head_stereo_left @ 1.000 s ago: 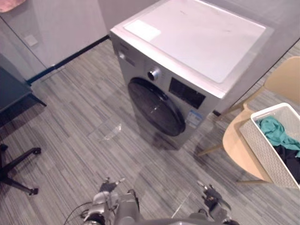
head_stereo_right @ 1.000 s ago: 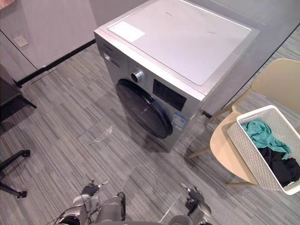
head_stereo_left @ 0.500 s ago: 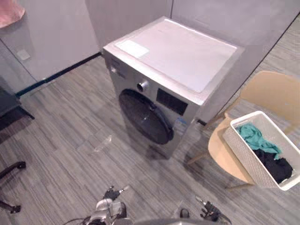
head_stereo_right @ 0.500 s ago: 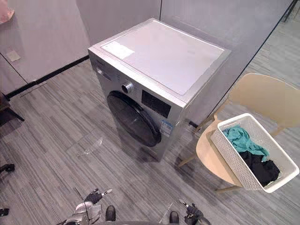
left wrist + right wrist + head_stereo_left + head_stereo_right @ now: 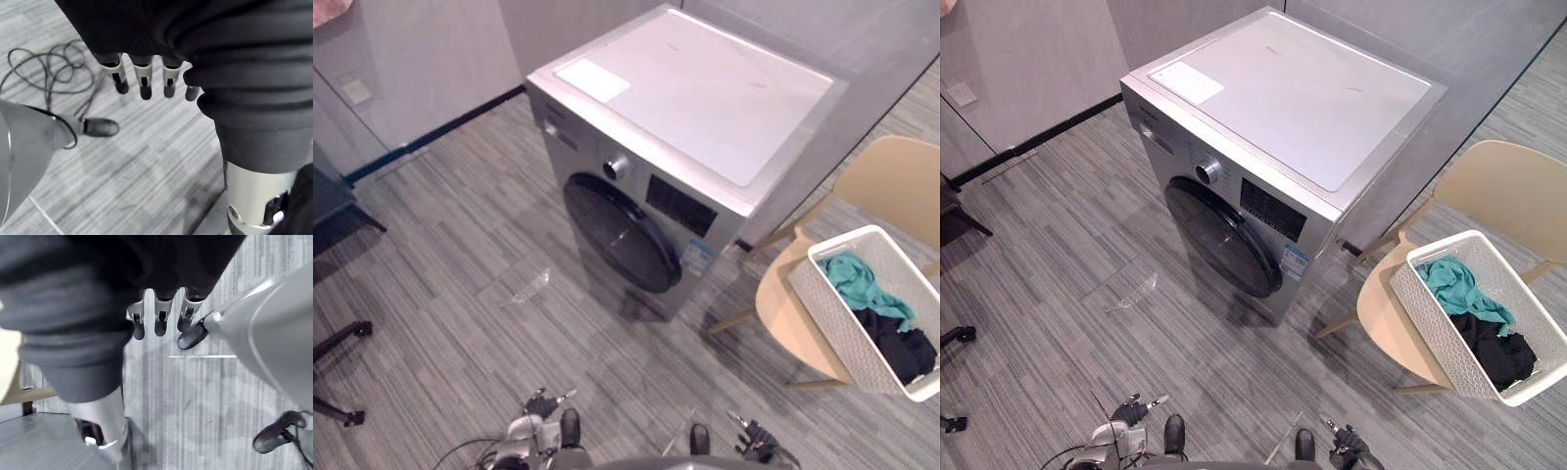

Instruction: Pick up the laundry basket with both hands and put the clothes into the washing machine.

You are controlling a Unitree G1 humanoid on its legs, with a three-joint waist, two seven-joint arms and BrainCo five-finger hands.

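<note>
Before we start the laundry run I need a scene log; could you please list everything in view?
washing machine: one, silver with a white top and a dark round door, shut, standing on the floor ahead
chair: one, beige, to the right of the machine
laundry basket: one, white, on the chair's seat
teal cloth: one, in the basket, at the end nearer the machine
black cloth: one, in the basket beside the teal one
table: one, dark, at the far left
chair base: one, black, on the floor at lower left
floor: grey, striped
left hand: silver, dark tips, low, fingers relaxed, empty
right hand: same colours, low, fingers relaxed, empty
</note>
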